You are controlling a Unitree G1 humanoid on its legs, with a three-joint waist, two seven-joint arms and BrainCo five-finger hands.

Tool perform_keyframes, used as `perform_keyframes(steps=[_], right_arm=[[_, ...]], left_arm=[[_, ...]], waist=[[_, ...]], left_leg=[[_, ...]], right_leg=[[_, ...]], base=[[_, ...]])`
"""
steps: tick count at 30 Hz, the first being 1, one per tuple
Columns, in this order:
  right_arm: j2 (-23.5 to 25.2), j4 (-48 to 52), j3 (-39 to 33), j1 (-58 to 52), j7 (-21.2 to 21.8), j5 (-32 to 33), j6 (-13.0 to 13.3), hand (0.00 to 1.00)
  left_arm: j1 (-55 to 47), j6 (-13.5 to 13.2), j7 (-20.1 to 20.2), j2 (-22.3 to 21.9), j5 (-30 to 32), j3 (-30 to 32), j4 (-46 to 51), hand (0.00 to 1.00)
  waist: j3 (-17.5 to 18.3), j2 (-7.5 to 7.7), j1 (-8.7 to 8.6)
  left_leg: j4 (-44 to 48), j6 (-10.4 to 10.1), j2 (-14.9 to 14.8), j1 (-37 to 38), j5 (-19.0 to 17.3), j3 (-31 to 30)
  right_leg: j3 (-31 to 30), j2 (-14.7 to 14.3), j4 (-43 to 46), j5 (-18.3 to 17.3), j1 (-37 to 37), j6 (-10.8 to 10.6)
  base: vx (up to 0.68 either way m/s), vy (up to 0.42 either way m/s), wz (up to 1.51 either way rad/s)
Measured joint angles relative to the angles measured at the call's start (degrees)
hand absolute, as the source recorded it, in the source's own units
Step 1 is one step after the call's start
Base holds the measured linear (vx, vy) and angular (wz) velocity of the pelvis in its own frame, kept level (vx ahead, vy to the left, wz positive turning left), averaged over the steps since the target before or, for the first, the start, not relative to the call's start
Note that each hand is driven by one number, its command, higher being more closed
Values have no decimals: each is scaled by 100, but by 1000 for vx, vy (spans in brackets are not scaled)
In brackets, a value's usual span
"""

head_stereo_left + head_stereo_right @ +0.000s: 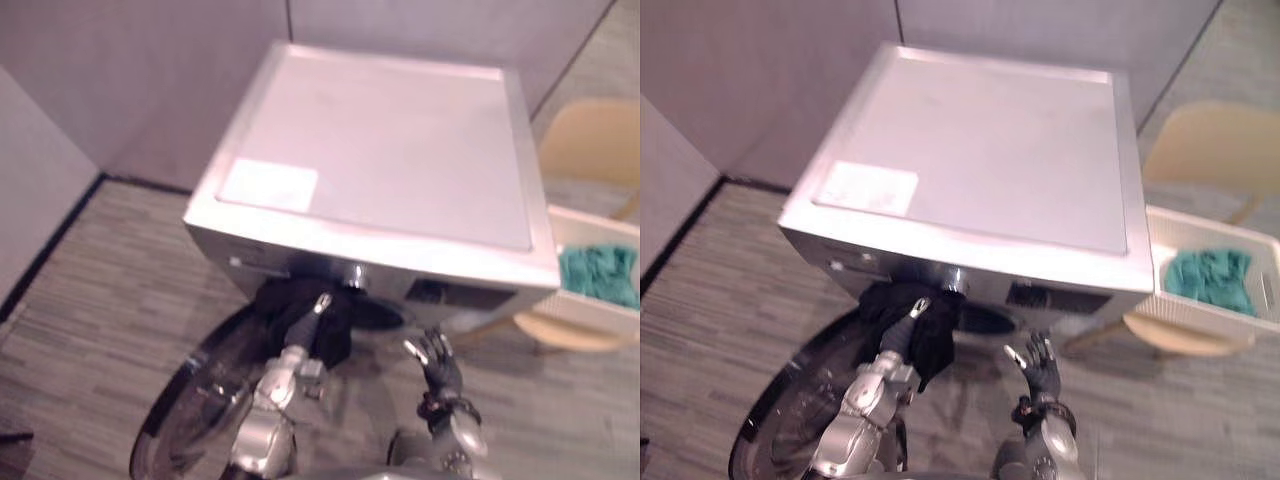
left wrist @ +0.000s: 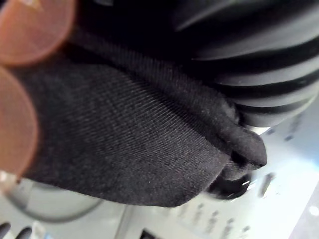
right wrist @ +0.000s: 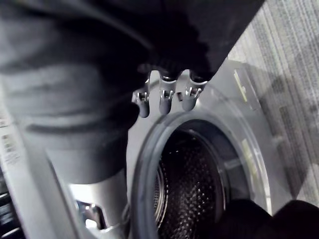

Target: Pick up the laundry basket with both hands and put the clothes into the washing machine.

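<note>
The door [image 1: 185, 405] of the washer [image 1: 380, 150] stands wide open at the left. Just right of it, the left hand [image 1: 321, 303] is up at the mouth of the drum [image 3: 192, 186] with a black garment [image 1: 312, 335] draped over and round it. One silver finger pokes out of the cloth and the rest are buried, but the hand grips the cloth. The step in hand looks like feeding this piece in. To do it well, the hand should reach well past the grey door seal before letting go. Much of the cloth hangs outside and below the opening, and it could slide to the floor or be caught by the door. The right hand [image 1: 437, 360] hovers just right of the opening, fingers spread and relaxed, holding nothing, and is free to tuck in the trailing edge. Far to the right, well apart from both hands, the basket [image 1: 590, 312] looks to sit on a chair [image 1: 590, 140] beside the washer. Teal clothes [image 1: 598, 272] lie in it, so more loads probably remain.
</note>
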State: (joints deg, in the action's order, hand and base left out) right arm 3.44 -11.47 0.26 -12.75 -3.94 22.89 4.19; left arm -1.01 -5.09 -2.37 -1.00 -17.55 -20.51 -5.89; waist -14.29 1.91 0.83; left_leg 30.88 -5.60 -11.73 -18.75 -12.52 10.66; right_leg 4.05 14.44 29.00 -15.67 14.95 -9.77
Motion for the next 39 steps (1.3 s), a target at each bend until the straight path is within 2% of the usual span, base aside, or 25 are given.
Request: perform_keyframes(steps=[1,3,7,11,13,20,22,27,31,37,39], right_arm=[[-10,148,46,103,-65,10,-2,0],[-51,419,148,141,-165,30,3,0],[-71,836,335,203,-351,145,117,0],[-73,1090,469,510,-519,235,284,0],[-63,1089,481,614,-616,245,317,0],[-60,1118,489,848,-863,363,434,0],[-56,1268,517,847,-863,370,445,0],[-49,1398,515,842,-821,428,523,0],[-7,1530,504,824,-629,489,651,0],[27,1533,474,429,-410,587,675,0],[19,1535,480,242,-324,597,674,0]], left_arm=[[375,-15,-88,-33,-1,-131,-164,100],[824,-18,-220,-99,1,-250,-466,100],[1329,-21,-521,-200,22,-265,-864,100],[2050,-20,-893,-285,25,-180,-1342,100],[2317,-21,-1037,-324,36,-52,-1526,100],[3477,-3,-1561,-228,-114,1152,-2282,100],[4072,-4,-1682,98,-370,1579,-2552,100],[5184,-10,-1734,629,-605,2269,-3221,100],[6107,94,-1644,1309,-1205,2298,-3540,100],[7311,100,-1537,2064,-1587,2204,-3531,100],[7913,82,-1525,2408,-1738,2001,-3529,100]], waist=[[-188,-21,-29],[-424,28,-40],[-522,98,-70],[-877,152,-142],[-998,170,-129],[-1360,293,-177],[-1399,361,-247],[-1553,451,-392],[-1578,490,-527],[-1579,488,-546],[-1580,487,-544]], left_leg=[[280,-11,-107,-301,-207,23],[721,-3,-193,-669,-401,32],[1557,56,-361,-1503,-643,-9],[2409,143,-506,-2319,-884,-214],[2680,138,-544,-2642,-941,-272],[3381,160,-872,-3690,-1055,-290],[3602,151,-1012,-4108,-1084,-309],[3844,171,-1229,-4645,-1135,-332],[3884,187,-1359,-5007,-1140,-252],[3705,213,-1464,-5098,-1122,-116],[3683,227,-1500,-5097,-1113,-69]], right_leg=[[-93,-51,300,-93,359,-28],[-233,-64,761,-236,790,-47],[-469,-145,1497,-395,1668,-52],[-624,-223,2310,-607,2449,-127],[-678,-267,2579,-655,2780,-120],[-980,-617,3182,-639,3958,-94],[-1049,-756,3341,-608,4399,-98],[-1123,-967,3400,-470,4936,-100],[-1229,-1121,3235,-269,5322,-140],[-1267,-1230,2779,4,5404,-155],[-1286,-1246,2663,53,5395,-187]], base=[[-239,62,-25],[-250,42,-21],[-138,32,-18],[-92,7,-3],[-102,-21,-10],[-92,-27,-25],[-75,-44,-30],[-37,-15,-26],[-26,10,-27],[-15,40,-21],[18,68,-13]])
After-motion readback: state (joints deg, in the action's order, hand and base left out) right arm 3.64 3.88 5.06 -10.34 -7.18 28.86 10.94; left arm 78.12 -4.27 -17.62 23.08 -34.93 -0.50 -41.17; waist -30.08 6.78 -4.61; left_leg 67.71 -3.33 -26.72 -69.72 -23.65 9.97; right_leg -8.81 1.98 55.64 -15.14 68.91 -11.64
